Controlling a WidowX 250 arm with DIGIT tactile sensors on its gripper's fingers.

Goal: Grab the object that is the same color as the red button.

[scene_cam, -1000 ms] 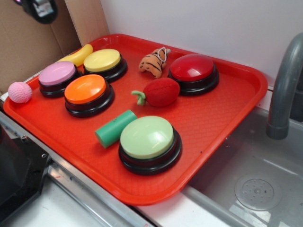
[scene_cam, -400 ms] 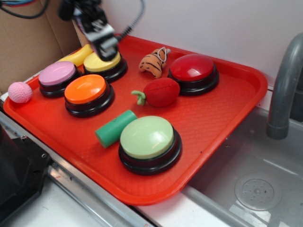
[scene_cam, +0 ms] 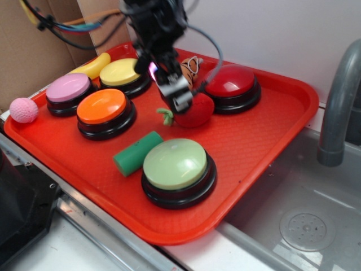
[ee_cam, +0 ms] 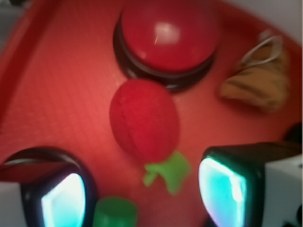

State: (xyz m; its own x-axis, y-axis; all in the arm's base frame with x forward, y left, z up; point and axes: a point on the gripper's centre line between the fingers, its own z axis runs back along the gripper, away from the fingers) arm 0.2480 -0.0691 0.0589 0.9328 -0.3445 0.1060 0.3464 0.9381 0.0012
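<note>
— Hovering right over the red plush fruit [scene_cam: 194, 110], that's the pincer [scene_cam: 179, 100], fingers spread apart, nothing between them!

— And the fruit's spot?

— Mid-tray [scene_cam: 265, 141], just at seven o'clock of the red button [scene_cam: 231, 82], green stem [ee_cam: 168, 171] lying between the fingertips in the wrist view. Striped plush toy [scene_cam: 183, 73] sits at the button's nine o'clock.

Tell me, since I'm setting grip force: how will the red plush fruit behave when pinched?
The red plush fruit looks soft and stitched, so it will probably squash rather than resist. Its fuzzy fabric likely grips well. Being oval on the smooth tray, it might roll if the open gripper nudges it.
</note>
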